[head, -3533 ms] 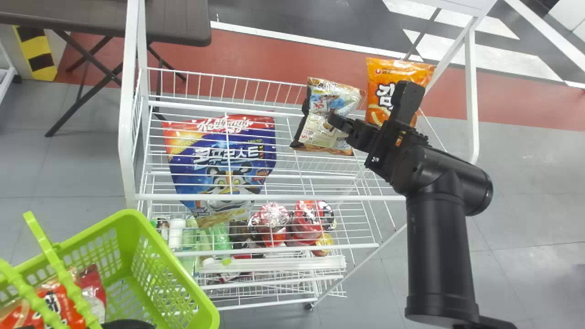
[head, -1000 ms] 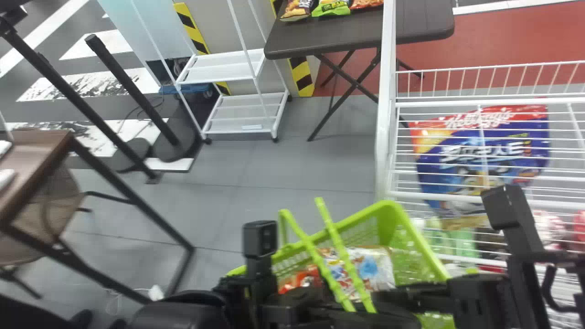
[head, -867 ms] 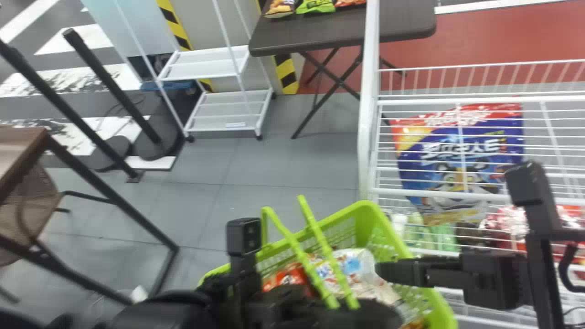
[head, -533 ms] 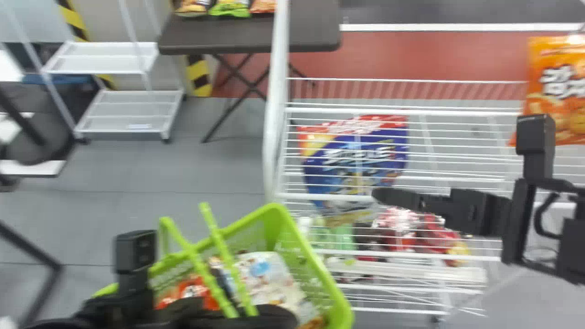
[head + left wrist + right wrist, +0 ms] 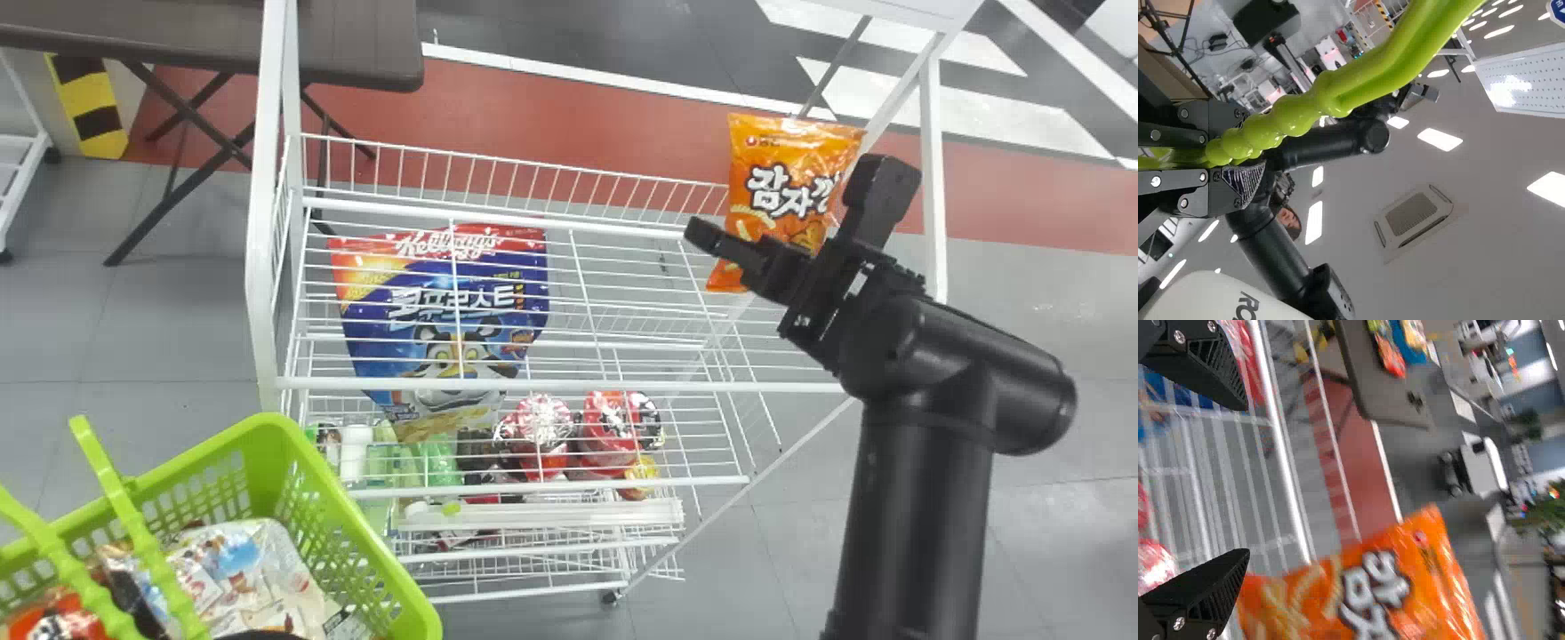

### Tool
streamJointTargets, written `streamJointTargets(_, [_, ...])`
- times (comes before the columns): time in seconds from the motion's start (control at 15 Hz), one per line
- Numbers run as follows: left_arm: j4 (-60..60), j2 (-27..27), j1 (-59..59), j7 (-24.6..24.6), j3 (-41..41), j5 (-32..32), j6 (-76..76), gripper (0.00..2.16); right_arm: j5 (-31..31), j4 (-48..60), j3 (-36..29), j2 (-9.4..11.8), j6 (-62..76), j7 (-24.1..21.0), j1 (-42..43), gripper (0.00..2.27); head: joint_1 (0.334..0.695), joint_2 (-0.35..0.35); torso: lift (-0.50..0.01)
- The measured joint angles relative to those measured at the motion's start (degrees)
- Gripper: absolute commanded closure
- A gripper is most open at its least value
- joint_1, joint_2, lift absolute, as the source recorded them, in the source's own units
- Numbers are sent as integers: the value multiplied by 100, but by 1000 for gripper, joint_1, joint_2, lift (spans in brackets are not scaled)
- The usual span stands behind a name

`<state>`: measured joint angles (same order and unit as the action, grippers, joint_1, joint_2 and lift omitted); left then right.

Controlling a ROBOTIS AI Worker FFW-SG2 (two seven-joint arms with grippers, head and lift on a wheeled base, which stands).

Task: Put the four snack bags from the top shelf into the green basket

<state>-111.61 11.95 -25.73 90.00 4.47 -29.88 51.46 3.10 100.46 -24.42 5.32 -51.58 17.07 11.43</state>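
My right gripper (image 5: 791, 203) is spread wide just in front of the orange snack bag (image 5: 749, 238) at the right end of the top shelf (image 5: 551, 385). In the right wrist view, the right gripper (image 5: 1243, 480) holds nothing, and the orange bag (image 5: 1405, 587) lies beyond the lower finger. Bottom left in the head view, the green basket (image 5: 329, 498) holds a pale snack bag (image 5: 244, 564) and a red-orange one (image 5: 58, 620); a dark part of my left arm shows at the bottom edge. In the left wrist view, my left gripper (image 5: 1251, 148) is shut on the basket handle (image 5: 1358, 80).
A large blue and red bag (image 5: 444, 311) shows through the top shelf's wires, above red packs (image 5: 613, 427) lower down. White rack posts (image 5: 264, 222) rise at both sides. A dark folding table (image 5: 356, 44) stands behind the rack on the left.
The head view has swung back right. The pale bag, on the top shelf beside the orange one 3.5 s ago, is now in the basket. My right gripper has moved from the basket to the orange bag.
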Motion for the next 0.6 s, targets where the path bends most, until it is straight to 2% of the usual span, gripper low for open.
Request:
streamJointTargets(0.47, [51,-18,-20,0,25,-15,-27,2148,-1240,-2520,-13,304,1780,-164,1214,87,695,-350,0])
streamJointTargets(0.53, [68,-18,-20,0,26,-16,-42,2148,-1436,-2953,18,353,1949,-161,1425,302,695,-350,0])
streamJointTargets(0.6, [80,-18,-20,0,29,-17,-57,2148,-1592,-3298,35,384,2036,-161,1599,971,695,-350,0])
